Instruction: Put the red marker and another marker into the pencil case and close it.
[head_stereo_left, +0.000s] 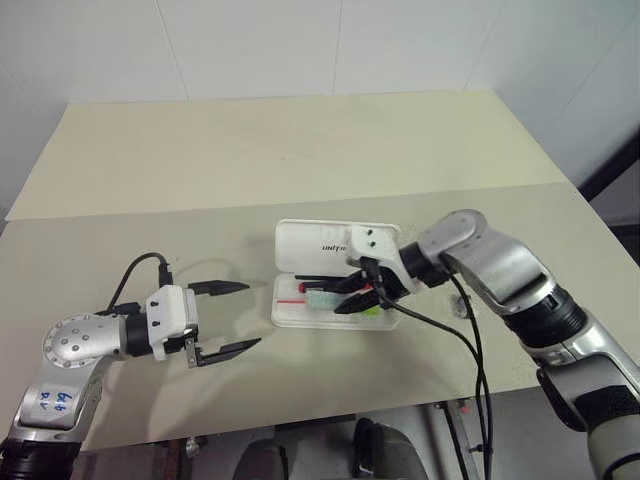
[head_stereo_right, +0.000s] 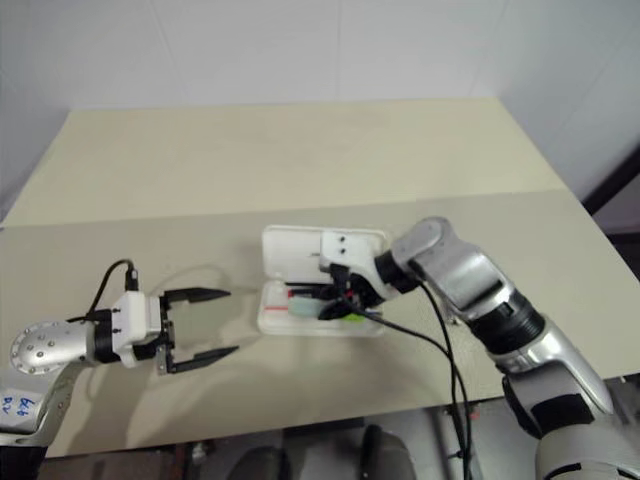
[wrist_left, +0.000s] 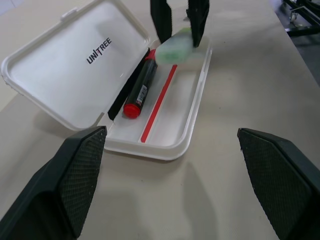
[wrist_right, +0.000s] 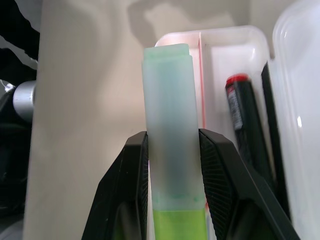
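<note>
The white pencil case (head_stereo_left: 310, 245) lies open mid-table, its lid (wrist_left: 65, 70) with the dark lettering folded back. The red marker (wrist_left: 140, 90) rests in the tray along the hinge side, beside the thin red line. My right gripper (head_stereo_left: 345, 297) is shut on another marker (wrist_right: 170, 125), a pale mint highlighter with a lime-green cap, and holds it tilted just over the tray's right end. My left gripper (head_stereo_left: 250, 315) hangs open and holds nothing, a short way left of the case, pointing at it.
A black cable (head_stereo_left: 470, 340) trails from my right wrist across the table to its front edge. A small grey-white lump (head_stereo_left: 459, 308) lies near that cable, right of the case. The pale table (head_stereo_left: 300, 150) stretches far behind the case.
</note>
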